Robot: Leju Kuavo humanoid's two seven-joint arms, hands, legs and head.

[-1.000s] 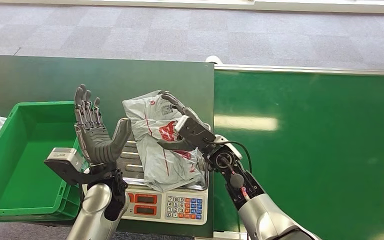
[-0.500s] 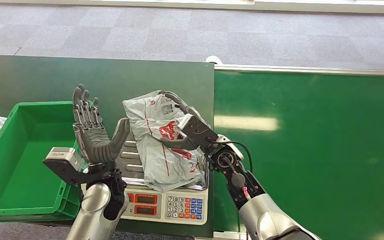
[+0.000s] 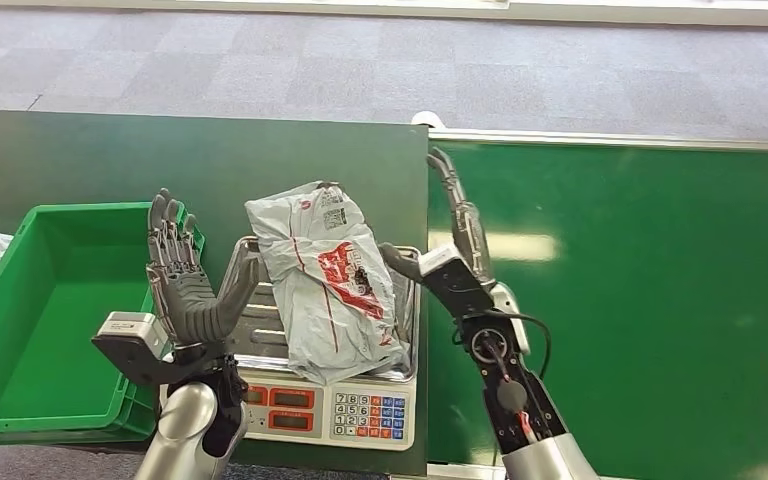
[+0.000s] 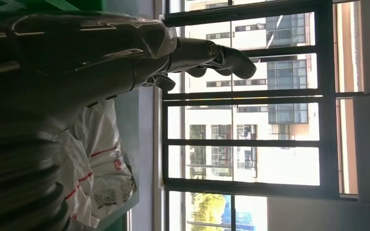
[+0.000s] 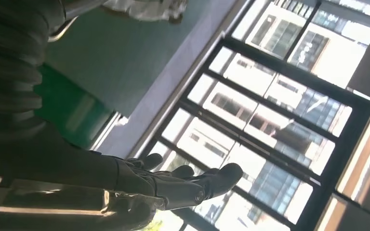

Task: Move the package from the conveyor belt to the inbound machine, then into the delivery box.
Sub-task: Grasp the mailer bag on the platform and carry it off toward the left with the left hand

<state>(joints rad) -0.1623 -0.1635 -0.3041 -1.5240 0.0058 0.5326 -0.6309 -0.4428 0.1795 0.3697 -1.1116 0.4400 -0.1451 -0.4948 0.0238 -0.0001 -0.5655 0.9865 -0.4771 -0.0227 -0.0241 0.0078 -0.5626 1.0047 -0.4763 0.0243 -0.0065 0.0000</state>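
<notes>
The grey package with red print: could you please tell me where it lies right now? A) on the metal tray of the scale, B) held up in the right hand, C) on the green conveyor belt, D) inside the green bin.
A: the grey package lies on the scale and its metal tray, with the left hand and the right hand both open on either side, apart from it.

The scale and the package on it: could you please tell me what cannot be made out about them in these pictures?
- The scale: its red displays are too small to read in the head view.
- Its tray: the package covers most of it in the head view.
- The package label: print is too small in the head view; dim in the left wrist view, where the left hand hides part of the package.
</notes>
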